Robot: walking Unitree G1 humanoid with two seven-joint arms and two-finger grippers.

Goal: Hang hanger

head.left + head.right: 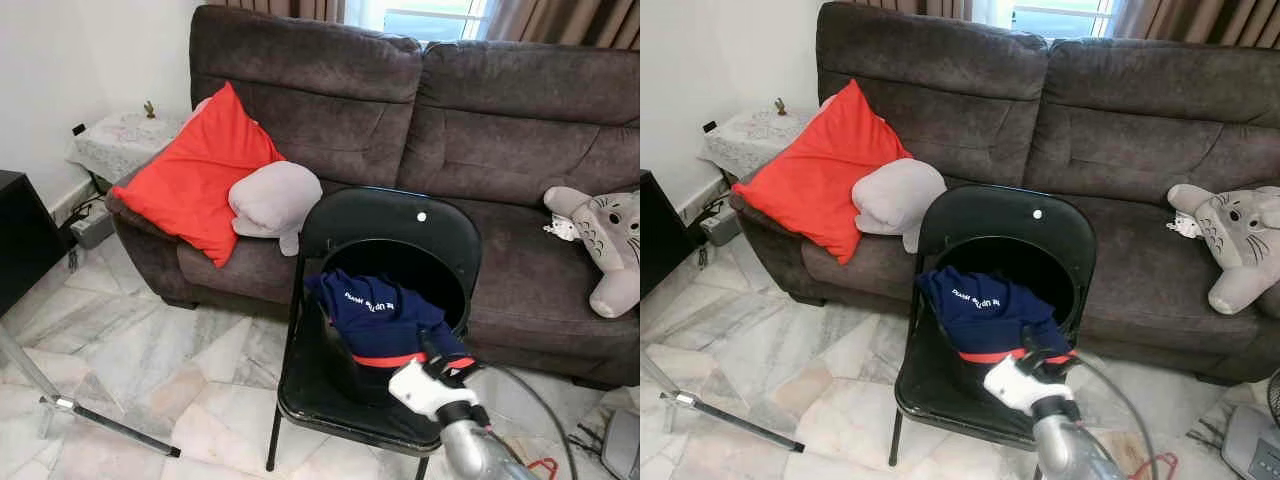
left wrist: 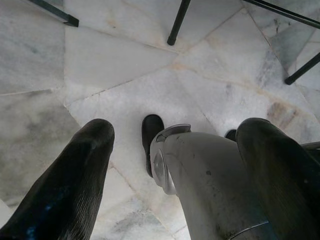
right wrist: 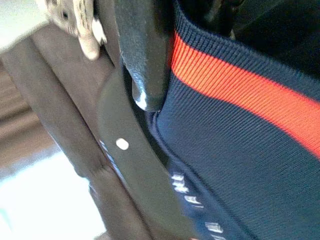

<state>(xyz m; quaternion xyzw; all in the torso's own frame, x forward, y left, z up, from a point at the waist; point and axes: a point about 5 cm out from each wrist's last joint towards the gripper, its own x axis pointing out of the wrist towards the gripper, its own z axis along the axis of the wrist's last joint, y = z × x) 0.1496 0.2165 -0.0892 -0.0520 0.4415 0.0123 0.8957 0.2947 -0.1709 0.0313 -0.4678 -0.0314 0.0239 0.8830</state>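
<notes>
Item 1: your right pincer (image 1: 432,352), at the near edge of the folding chair (image 1: 385,225), against the navy garment (image 1: 380,315) with the orange-red stripe. One black finger (image 3: 145,50) lies on the cloth beside the stripe; you cannot tell whether the fingers grip it or how wide they stand.

Item 2: navy garment, heaped in a black bucket (image 1: 1025,270) on the chair seat, just ahead of your right pincer. No hanger can be made out in it.

Item 3: your left pincer (image 2: 172,165), hanging idle over the marble floor (image 2: 125,65), fingers wide apart, the robot's leg and foot beyond them.

Item 4: brown sofa (image 1: 500,110) behind the chair, well beyond your right pincer, bearing a red cushion (image 1: 195,170), a grey pillow (image 1: 272,195) and a grey plush toy (image 1: 605,235)
</notes>
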